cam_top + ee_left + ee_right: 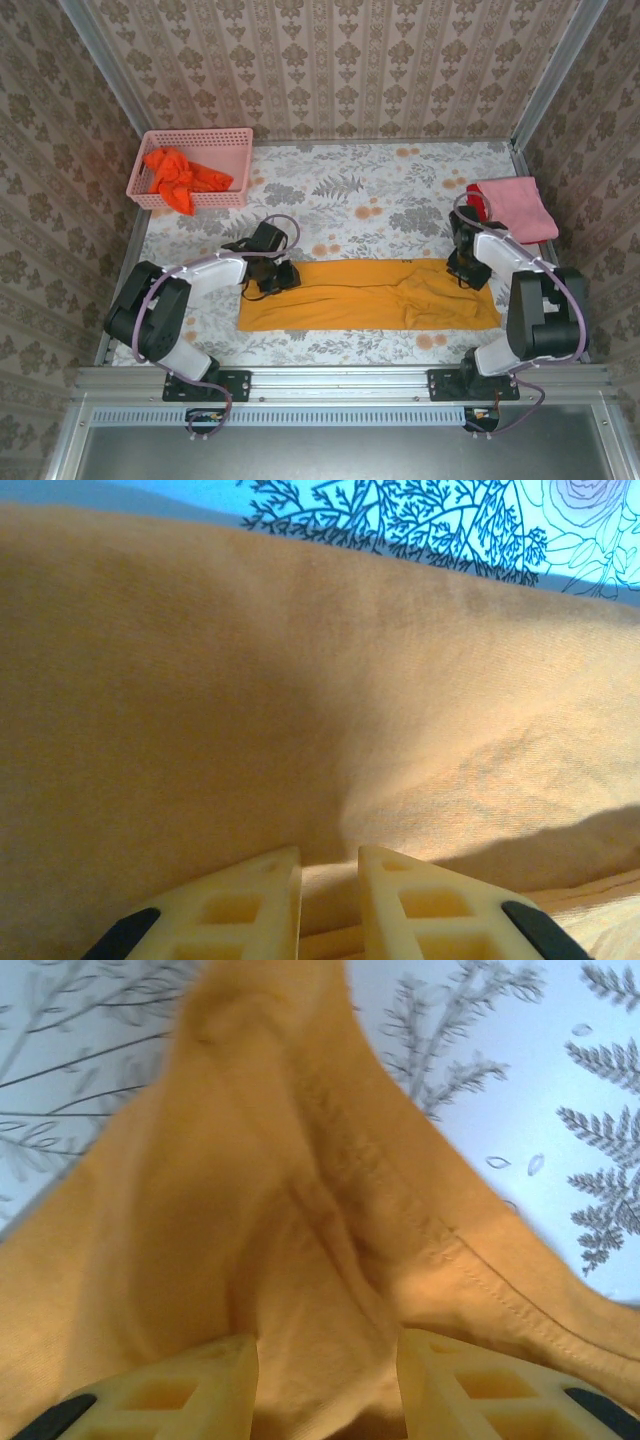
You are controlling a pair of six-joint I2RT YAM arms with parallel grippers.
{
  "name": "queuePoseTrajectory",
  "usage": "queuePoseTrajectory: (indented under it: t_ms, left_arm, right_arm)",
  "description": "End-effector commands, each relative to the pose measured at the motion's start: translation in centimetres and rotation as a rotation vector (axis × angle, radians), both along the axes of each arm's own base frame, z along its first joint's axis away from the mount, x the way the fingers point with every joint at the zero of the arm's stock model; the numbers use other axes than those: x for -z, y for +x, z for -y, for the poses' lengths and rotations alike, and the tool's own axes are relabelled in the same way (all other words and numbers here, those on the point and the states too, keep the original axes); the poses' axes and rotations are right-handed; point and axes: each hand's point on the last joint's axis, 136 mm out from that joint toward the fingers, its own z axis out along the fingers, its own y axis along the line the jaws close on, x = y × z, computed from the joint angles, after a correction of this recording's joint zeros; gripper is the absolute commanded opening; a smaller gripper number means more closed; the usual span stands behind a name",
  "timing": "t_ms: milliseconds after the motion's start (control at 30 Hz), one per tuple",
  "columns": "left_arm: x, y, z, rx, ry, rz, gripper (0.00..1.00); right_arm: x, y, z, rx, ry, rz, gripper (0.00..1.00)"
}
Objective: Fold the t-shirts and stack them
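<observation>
Left gripper [329, 865] part open over golden-yellow t-shirt [300, 680]

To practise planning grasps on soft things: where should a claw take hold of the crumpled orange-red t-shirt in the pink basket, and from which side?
Probably best: pinch a raised fold at the middle of the orange-red t-shirt, coming straight down from above. It lies bunched in the pink basket, whose walls block any sideways approach.

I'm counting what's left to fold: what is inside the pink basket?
A crumpled orange-red t-shirt lies in the pink basket, bunched toward its left side. Anything beneath that cloth is covered and cannot be seen.
</observation>
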Motion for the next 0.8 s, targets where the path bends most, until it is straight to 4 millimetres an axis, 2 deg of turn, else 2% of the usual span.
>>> queuePoseTrajectory:
  t_ms: [0,133,167,233,300,400,567,667,767]
  left_arm:
    - [0.0,-0.2,-0.8,-0.009,0.014,-0.002,0.22]
    - [0.0,0.0,-0.8,-0.010,0.009,-0.004,0.22]
    - [0.0,0.0,-0.9,-0.010,0.009,-0.005,0.22]
    - [-0.1,0.1,-0.9,-0.010,0.006,-0.003,0.22]
    - [-0.1,0.1,-0.9,-0.011,0.005,-0.004,0.22]
    - [-0.1,0.1,-1.1,-0.014,0.005,-0.004,0.21]
    - [0.0,0.0,-1.3,-0.019,0.004,-0.005,0.21]
    - [0.0,0.1,-1.3,-0.018,-0.001,-0.002,0.21]
    - [-0.1,0.1,-1.2,-0.015,-0.003,-0.001,0.21]
  right_arm:
    - [-0.4,-0.2,-0.1,0.051,0.026,0.048,0.41]
    - [0.8,-1.3,0.3,0.076,0.060,0.015,0.35]
    - [1.1,-1.6,0.4,0.090,0.073,0.009,0.30]
    - [1.1,-2.0,0.7,0.114,0.079,0.013,0.10]
    - [0.7,-2.3,1.3,0.131,0.055,0.029,0.00]
    - [-0.6,-3.0,2.4,0.168,0.003,0.066,0.00]
    - [-1.2,-4.7,3.9,0.251,-0.029,0.089,0.00]
    - [-1.5,-4.6,4.1,0.240,-0.032,0.108,0.01]
    - [-2.2,-3.7,3.8,0.181,-0.020,0.126,0.40]
